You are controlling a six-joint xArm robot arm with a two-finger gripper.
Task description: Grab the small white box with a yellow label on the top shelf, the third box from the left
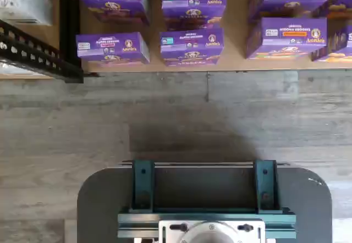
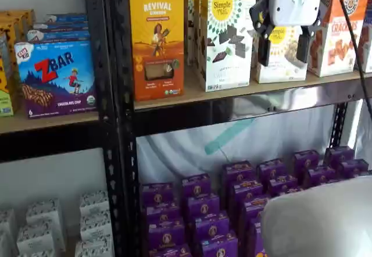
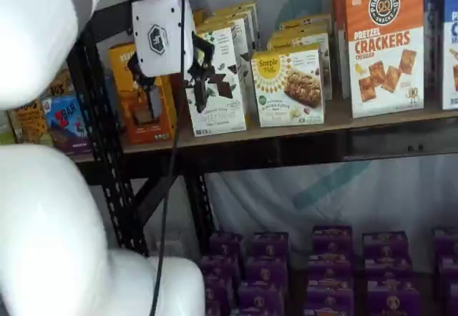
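- White-bodied gripper (image 2: 283,46) hangs in front of the top shelf (image 2: 244,107) in both shelf views, and I can see its two black fingers (image 2: 263,50) spread wide apart with nothing between them
- I read the small white box (image 3: 289,87) as standing upright on the tan board, its yellow sunburst label facing out, between the taller white carton (image 3: 216,80) with dark chocolate pieces and the orange pretzel cracker box (image 3: 384,44)
- From one shelf view the gripper sits directly in front of the small white box, so only the yellow circle and part of the carton show between the fingers; I cannot tell whether the fingers touch it
- From the other shelf view the gripper (image 3: 172,84) appears in front of the orange Revival carton (image 3: 143,94) and the taller white carton, well clear of the small white box in the picture
- Blue ZBar box (image 2: 57,78) rests on the narrower board beyond the black upright (image 2: 113,111)
- My wrist view looks down on grey plank flooring (image 1: 181,116), purple Annie's boxes (image 1: 191,46) in rows on a tan board, and the dark mount with teal brackets (image 1: 204,199)
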